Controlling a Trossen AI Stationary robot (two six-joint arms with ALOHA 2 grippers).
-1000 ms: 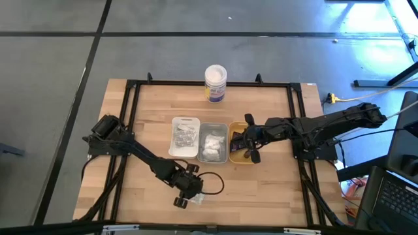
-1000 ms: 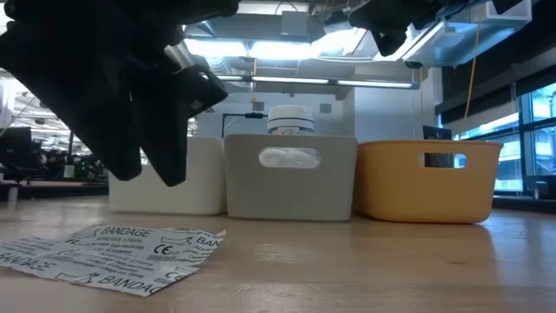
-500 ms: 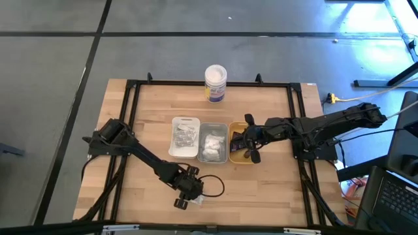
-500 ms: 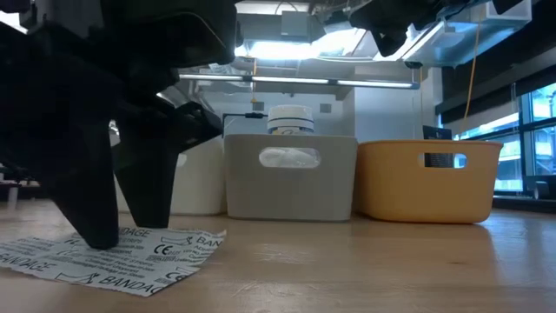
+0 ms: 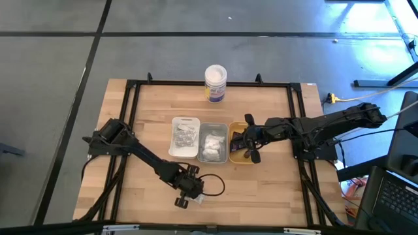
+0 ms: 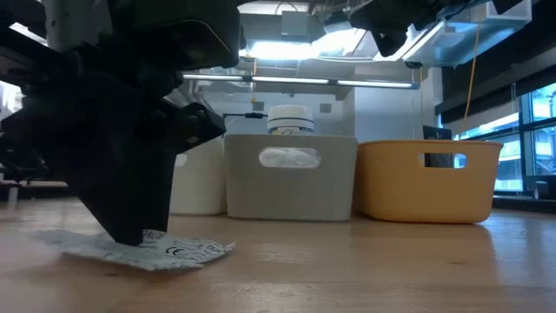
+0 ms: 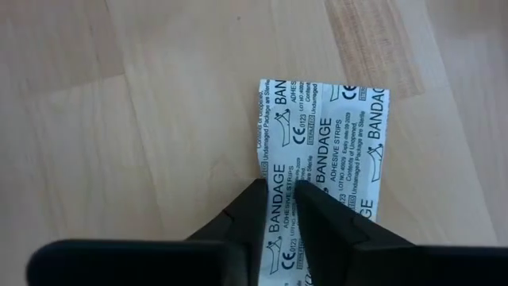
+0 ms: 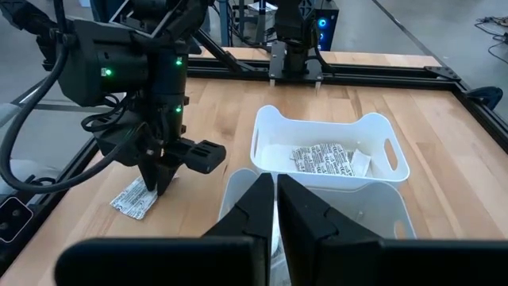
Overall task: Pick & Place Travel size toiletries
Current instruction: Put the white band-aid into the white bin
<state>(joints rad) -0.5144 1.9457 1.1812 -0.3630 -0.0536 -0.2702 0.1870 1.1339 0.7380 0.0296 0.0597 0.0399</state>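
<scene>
A flat white sachet printed BANDAGE [image 7: 325, 135] lies on the wood near the table's near edge [image 5: 200, 198] [image 6: 178, 250]. My left gripper [image 7: 282, 197] [image 5: 189, 194] stands on it, pointing down, shut on it. Other sachets lie in the white tray [image 5: 185, 121], and white wrapped bundles lie in the grey tray [image 5: 213, 125]. My right gripper [image 8: 274, 191] [image 5: 240, 145] hovers shut over the orange tray [image 5: 240, 160] and holds nothing. My left gripper pinches the bandage sachet between its two fingertips [image 7: 250, 205], about midway along its length [image 7: 282, 176]. The fingers come from above, pointing down. The sachet rests on the table, and its edges [image 6: 213, 248] are buckled slightly off the wood.
The white, grey and orange trays stand side by side mid-table. A tall white tub with a blue label [image 5: 215, 81] stands behind them near the far edge. A black frame rail [image 5: 134, 85] borders the tabletop. Bare wood lies around the left gripper.
My left gripper has come down from just above the sachet onto it and shut, taking hold of it. The sachet, which lay flat and spread out, has drawn in and buckled under the fingers. My right arm has kept still.
</scene>
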